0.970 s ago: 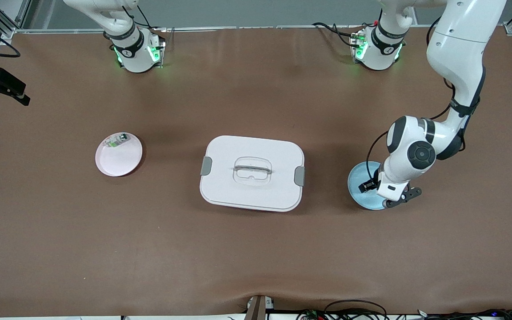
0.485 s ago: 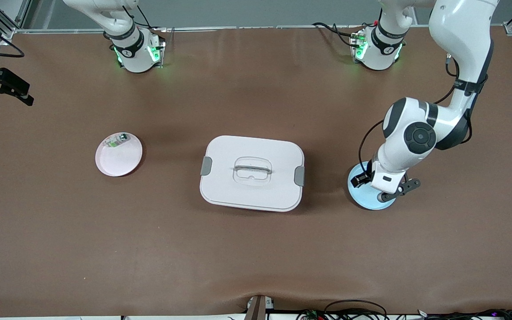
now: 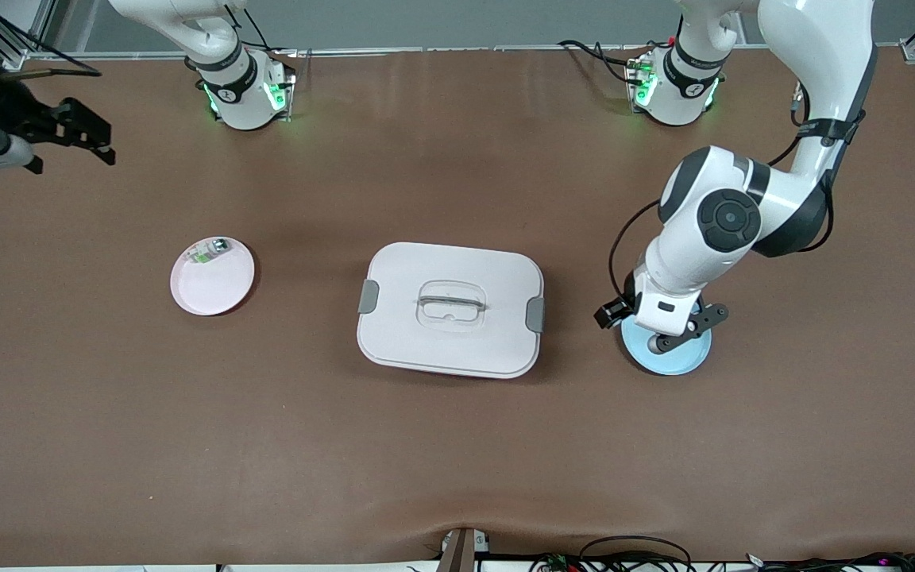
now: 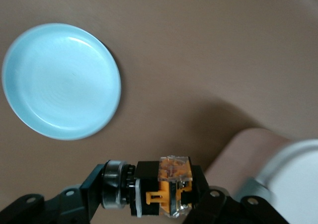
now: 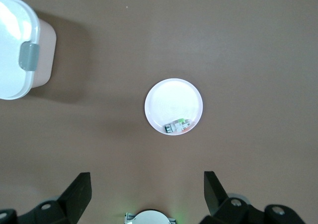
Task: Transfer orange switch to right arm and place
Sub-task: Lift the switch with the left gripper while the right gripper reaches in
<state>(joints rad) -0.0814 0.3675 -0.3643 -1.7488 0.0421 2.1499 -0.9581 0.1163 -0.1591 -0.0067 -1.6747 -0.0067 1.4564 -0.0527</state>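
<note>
A: What moved? The left claw (image 3: 652, 330) has lifted off the blue plate (image 3: 676, 359) and slid a bit toward the white box (image 3: 450, 309). The right claw (image 3: 68, 131) has come in at the upper left of the front view.

B: What do you see first, going from that side?

A: The right claw, up in the air over the right arm's end of the table. Its fingers (image 5: 79, 194) are spread wide with nothing in them.

B: Next?

A: A pink plate (image 3: 223, 290) at middle left. A small green and white part (image 3: 209, 252) lies in it, by the rim.

B: Then?

A: The white box with its lid on, in the middle.

B: And the orange switch?

A: The left claw (image 4: 149, 196) pinches the orange switch (image 4: 166, 186) tight, low in the left wrist view. It hangs over the edge of the blue plate, at middle right. The plate (image 4: 62, 82) looks bare.
</note>
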